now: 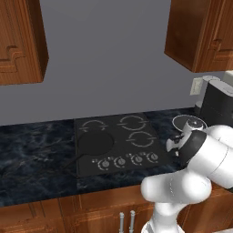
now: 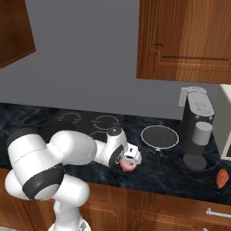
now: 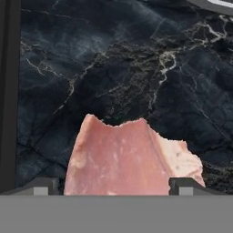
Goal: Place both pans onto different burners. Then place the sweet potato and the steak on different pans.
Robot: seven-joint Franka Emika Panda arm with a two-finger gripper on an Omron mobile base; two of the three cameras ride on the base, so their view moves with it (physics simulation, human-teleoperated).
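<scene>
The pink steak (image 3: 129, 159) lies on the dark marble counter just right of the cooktop, and it also peeks out under the hand as the steak (image 2: 127, 167). My gripper (image 3: 113, 186) is low over it, open, with one fingertip (image 3: 45, 185) at each side of the slab. The all-black pan (image 1: 95, 143) sits on the front left burner, handle toward the front left. Off the cooktop, the silver-rimmed pan (image 2: 159, 136) rests on the counter to its right. The other burners (image 1: 132, 122) are bare. The sweet potato (image 2: 221, 178) lies far right near the counter's front edge.
A dark coffee machine (image 2: 198, 131) stands behind the silver-rimmed pan, to its right. Four knobs (image 1: 129, 160) line the cooktop's front. Wooden cabinets (image 2: 185, 40) hang above. The cooktop's edge (image 3: 9, 91) runs along the left of the hand view.
</scene>
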